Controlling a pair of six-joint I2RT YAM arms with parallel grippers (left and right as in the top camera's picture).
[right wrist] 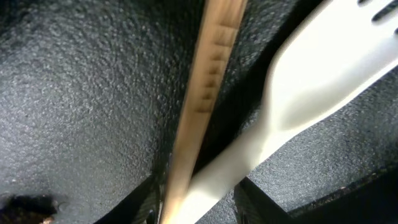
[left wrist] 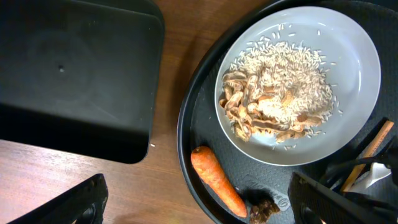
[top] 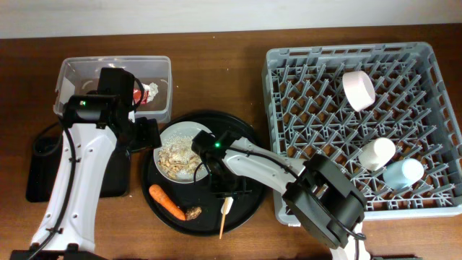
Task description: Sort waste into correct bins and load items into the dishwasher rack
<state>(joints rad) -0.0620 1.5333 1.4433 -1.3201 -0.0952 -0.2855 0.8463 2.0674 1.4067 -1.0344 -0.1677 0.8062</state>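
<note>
Hovering low: right hand (top: pixel 225 192) is down on the round black tray (top: pixel 244 124), nose right over the chopstick (right wrist: pixel 205 93) and the fork (right wrist: pixel 311 81).
Right-hand state: its fingers (right wrist: pixel 140 202) sit either side of both utensils where they meet. The gap looks filled, but whether it's squeezing yet, can't tell.
Left-hand state: left hand (left wrist: pixel 199 202) is spread wide w/ nothing in it, hanging over the round tray's left rim, beside the shallow black tray (left wrist: pixel 74 74).
Utensils, where: on the tray floor just right of the plate (left wrist: pixel 357 56), touching at one end. Which lies on top, can't make out.
Chopstick, handling: thin, stiff, v. light wood. Prob rolls out of a loose pinch, so take it mid-shaft, square across.
Fork, handling: light smooth plastic, a bit springy. Go for the flat handle, not the tines.
Risk: pinching both together (they're touching, remember) could scissor one out on the way up.
Waste: rice (left wrist: pixel 280 81) on the plate, carrot (left wrist: pixel 217 180) and brown lump (left wrist: pixel 264 211) on the tray, all unsorted. Red wrapper (top: pixel 148 92) is in the clear tub (top: pixel 72 68).
Rack: dishwasher rack (top: pixel 289 58) already holds the pink bowl (top: pixel 358 89), cream cup (top: pixel 377 153) and blue cup (top: pixel 403 173). Plate, fork and chopstick not in yet.
</note>
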